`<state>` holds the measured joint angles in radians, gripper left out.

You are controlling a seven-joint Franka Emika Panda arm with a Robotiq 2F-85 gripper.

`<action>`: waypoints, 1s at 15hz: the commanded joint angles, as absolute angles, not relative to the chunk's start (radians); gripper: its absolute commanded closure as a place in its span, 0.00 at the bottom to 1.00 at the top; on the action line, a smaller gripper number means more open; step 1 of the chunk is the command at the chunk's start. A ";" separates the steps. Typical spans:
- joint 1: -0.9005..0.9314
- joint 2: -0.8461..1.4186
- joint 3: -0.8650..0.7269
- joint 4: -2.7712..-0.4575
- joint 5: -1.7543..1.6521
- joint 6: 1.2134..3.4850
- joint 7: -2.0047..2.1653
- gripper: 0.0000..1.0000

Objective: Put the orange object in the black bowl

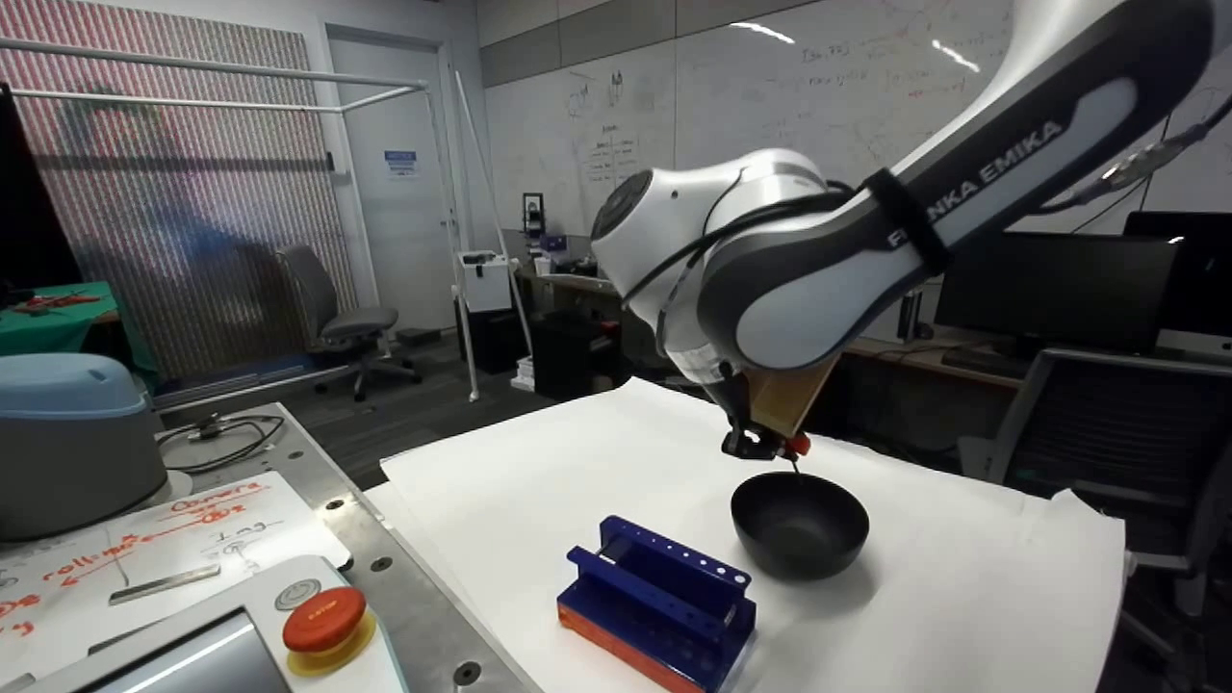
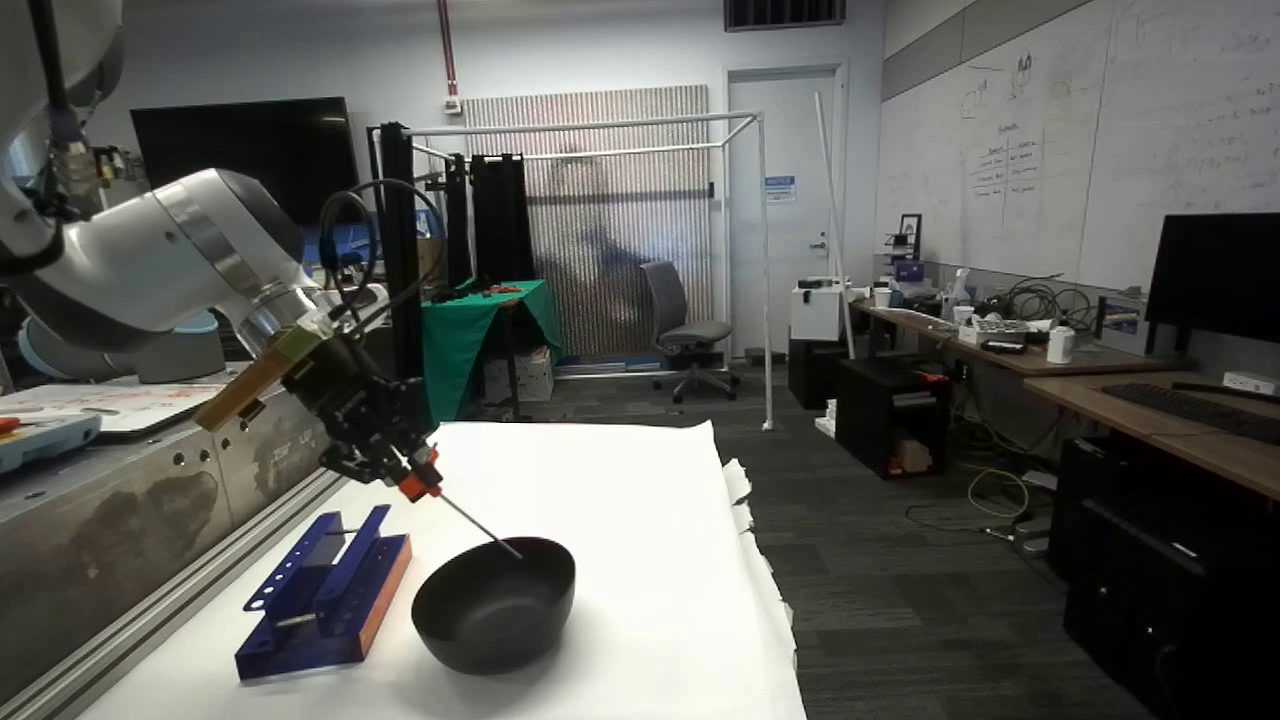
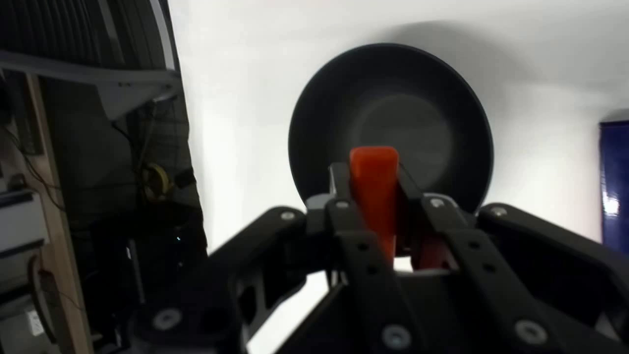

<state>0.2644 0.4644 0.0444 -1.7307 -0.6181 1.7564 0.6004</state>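
My gripper (image 1: pixel 768 445) is shut on the orange object (image 1: pixel 799 444), a small bright orange handle with a thin metal shaft. In an exterior view the gripper (image 2: pixel 405 468) holds it tilted, and the shaft (image 2: pixel 480 523) points down over the black bowl (image 2: pixel 490 620), its tip at about rim height. The black bowl (image 1: pixel 801 534) stands upright on the white table. In the wrist view the orange object (image 3: pixel 374 177) sits between the fingers of the gripper (image 3: pixel 374 189), in front of the bowl (image 3: pixel 324 108). Part of the handle is hidden by the fingers.
A blue ridged rack with an orange side stands beside the bowl in both exterior views (image 1: pixel 664 597) (image 2: pixel 330 590); its edge also shows in the wrist view (image 3: pixel 614 187). A metal bench (image 2: pixel 250 480) with a red stop button (image 1: pixel 325 618) borders the white table (image 1: pixel 539 481).
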 commanded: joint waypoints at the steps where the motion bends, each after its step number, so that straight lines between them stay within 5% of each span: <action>1: 0.289 0.541 0.013 -1.638 -0.607 1.641 0.697 0.52; 8: 0.260 0.524 0.040 -1.652 -0.517 1.648 0.665 0.01; 15: 0.218 0.316 0.086 -1.812 -0.254 1.841 0.507 0.00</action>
